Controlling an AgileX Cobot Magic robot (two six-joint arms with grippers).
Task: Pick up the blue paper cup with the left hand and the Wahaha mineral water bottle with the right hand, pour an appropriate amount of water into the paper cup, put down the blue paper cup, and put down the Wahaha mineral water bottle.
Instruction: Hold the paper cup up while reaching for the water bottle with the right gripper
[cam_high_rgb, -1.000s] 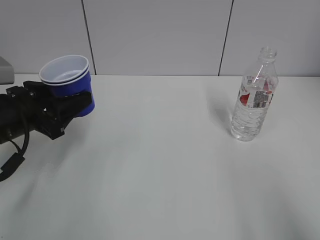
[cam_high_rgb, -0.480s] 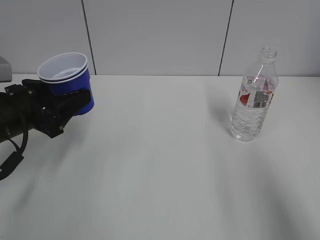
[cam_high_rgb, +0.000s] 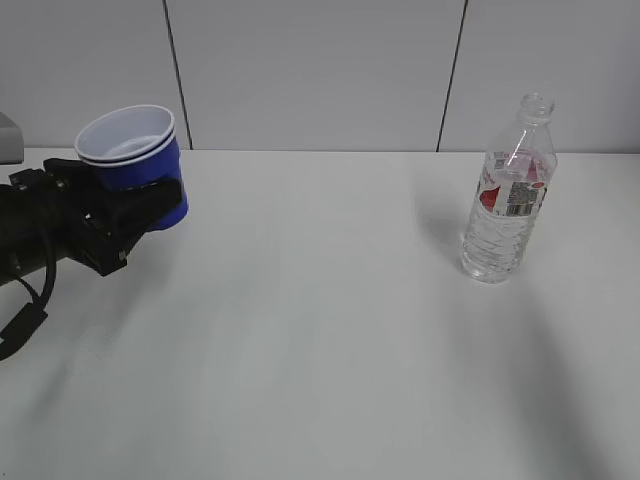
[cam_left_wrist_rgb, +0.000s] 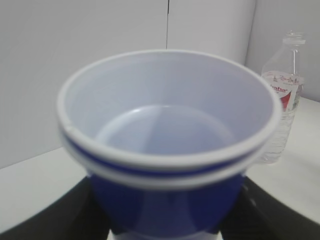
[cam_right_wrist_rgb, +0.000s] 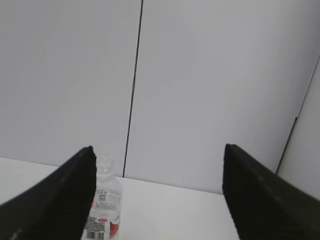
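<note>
The blue paper cup (cam_high_rgb: 133, 165) is upright, with a white inside and a doubled white rim, at the far left of the exterior view, held above the table. My left gripper (cam_high_rgb: 148, 208) is shut on its lower body. In the left wrist view the cup (cam_left_wrist_rgb: 170, 145) fills the frame between the black fingers (cam_left_wrist_rgb: 55, 220). The Wahaha mineral water bottle (cam_high_rgb: 505, 205) stands upright and capless on the right of the table, and also shows in the left wrist view (cam_left_wrist_rgb: 285, 115). My right gripper (cam_right_wrist_rgb: 159, 192) is open and empty. The bottle (cam_right_wrist_rgb: 105, 207) stands beyond it, beside its left finger (cam_right_wrist_rgb: 60, 200).
The white table (cam_high_rgb: 300, 330) runs up to a grey panelled wall (cam_high_rgb: 310, 70). A grey object (cam_high_rgb: 8, 138) sits at the far left edge. The right arm does not show in the exterior view.
My left gripper has held the cup almost still. The bottle has not moved.
</note>
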